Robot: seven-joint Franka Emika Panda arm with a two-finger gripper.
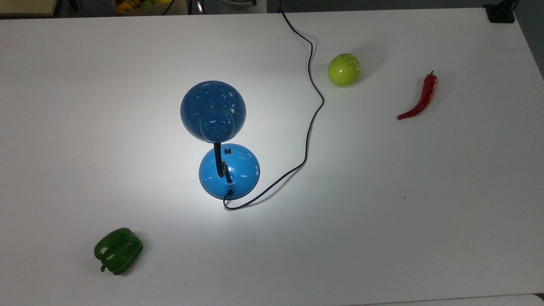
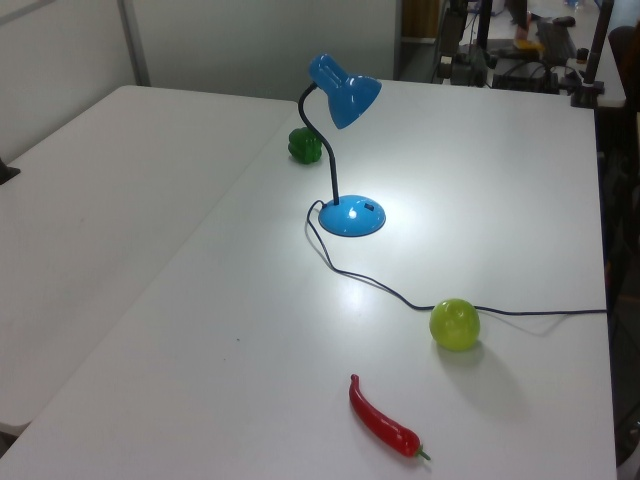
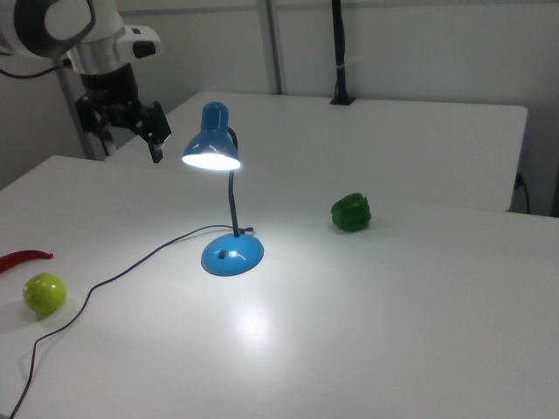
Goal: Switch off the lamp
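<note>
The blue lamp (image 1: 229, 170) stands mid-table, lit, throwing a bright pool of light on the white surface. Its dome shade (image 1: 212, 108) with vent holes leans over the round base on a black gooseneck. A small black switch (image 1: 228, 150) sits on the base, on the side under the shade. In the right view the lamp (image 3: 232, 253) glows under its shade (image 3: 211, 144). My gripper (image 3: 129, 140) hangs in the air at the right view's left, about level with the shade and apart from it, fingers spread open and holding nothing. The left view has the lamp (image 2: 352, 215) in the middle of the table.
The lamp's thin black cord (image 1: 312, 114) snakes from the base to the far table edge. A green apple (image 1: 343, 69) and a red chili (image 1: 420, 100) lie on the top view's right. A green bell pepper (image 1: 118, 250) sits near the bottom left of the top view.
</note>
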